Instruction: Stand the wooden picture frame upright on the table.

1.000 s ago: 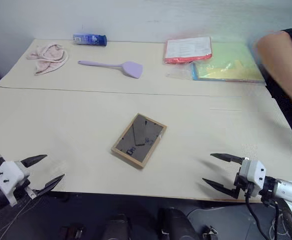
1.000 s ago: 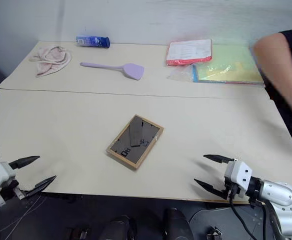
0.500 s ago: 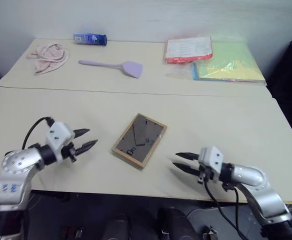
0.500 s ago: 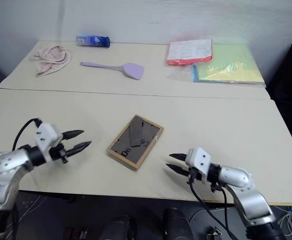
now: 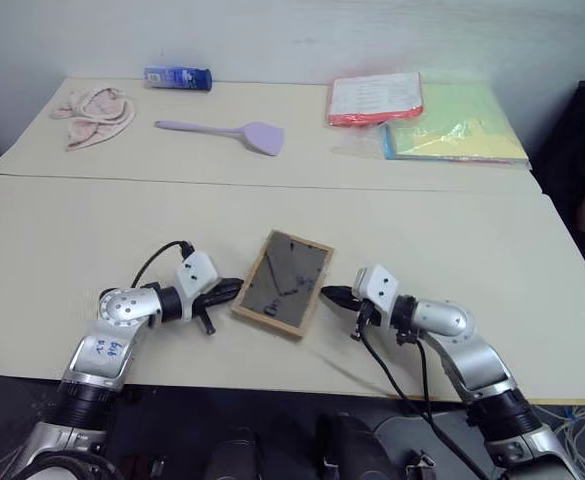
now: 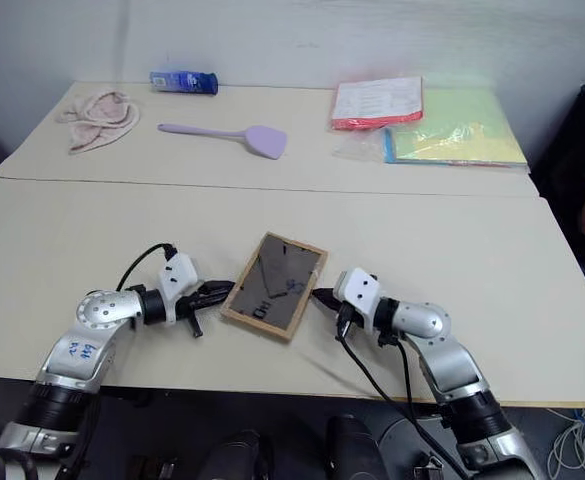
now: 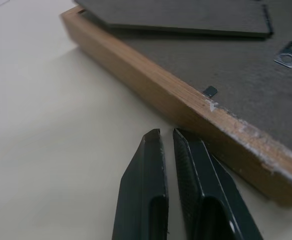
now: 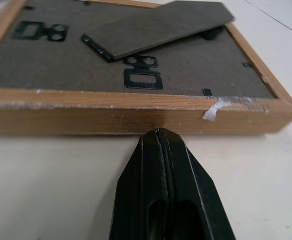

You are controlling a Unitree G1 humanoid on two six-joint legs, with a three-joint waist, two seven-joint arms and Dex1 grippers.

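On the pale counter (image 5: pixel 472 250) the wooden picture frame (image 5: pixel 284 283) lies face down near its front edge, my left claw (image 5: pixel 229 291) and right claw (image 5: pixel 334 296) pinched shut against opposite long edges. I judge I'm pushing its sides to turn it; next I must keep turning it flat until it lies square to the table.

**A plain test room set up for robot trials**

This looks like a lab or an office room used for testing. Two pale cream desk (image 5: pixel 452 215) sections are pushed together along a seam against a bare whitish wall (image 5: pixel 302 35) across the top of the frame. Unrelated odds and ends are laid out along the far edge: a pink cloth (image 5: pixel 95 112) at upper left, a blue tube (image 5: pixel 177 77), a lilac spatula (image 5: pixel 227 131), and plastic folders (image 5: pixel 422 115) at upper right. Loose cables (image 5: pixel 582 440) trail on the floor at lower right.
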